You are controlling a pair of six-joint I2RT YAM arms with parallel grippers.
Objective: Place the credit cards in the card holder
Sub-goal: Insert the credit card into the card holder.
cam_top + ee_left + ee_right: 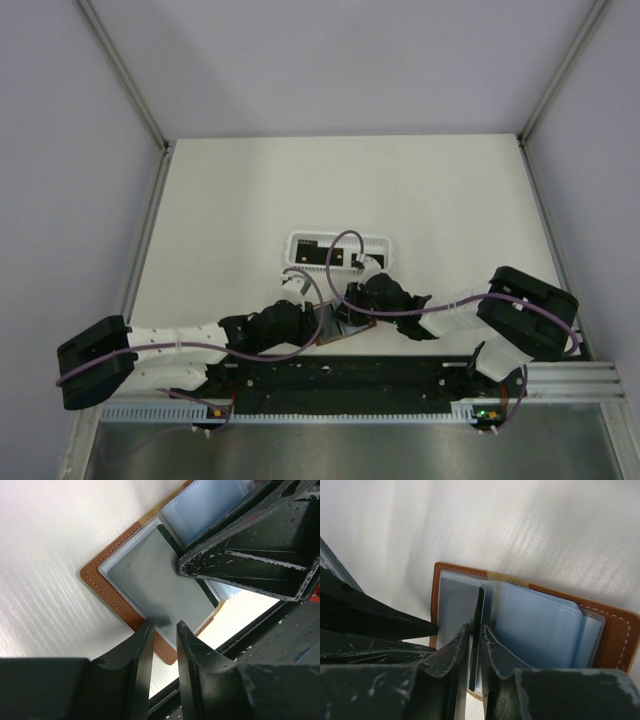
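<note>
The brown card holder (100, 577) lies open on the table near the arm bases (342, 332), its bluish sleeves (535, 625) showing. My right gripper (476, 627) is shut on a black credit card (480, 605), which lies mostly inside a clear sleeve. In the left wrist view that card (150, 580) looks grey behind clear plastic, with the right fingers (240, 560) above it. My left gripper (165, 625) stands slightly open at the holder's near corner with nothing between its fingers. More black credit cards (310, 255) lie in the white basket.
The white slotted basket (340, 250) stands just behind the two grippers. The black base rail (340, 375) runs along the near edge, right beside the holder. Grey walls enclose the white table (400, 190) on the left, right and back.
</note>
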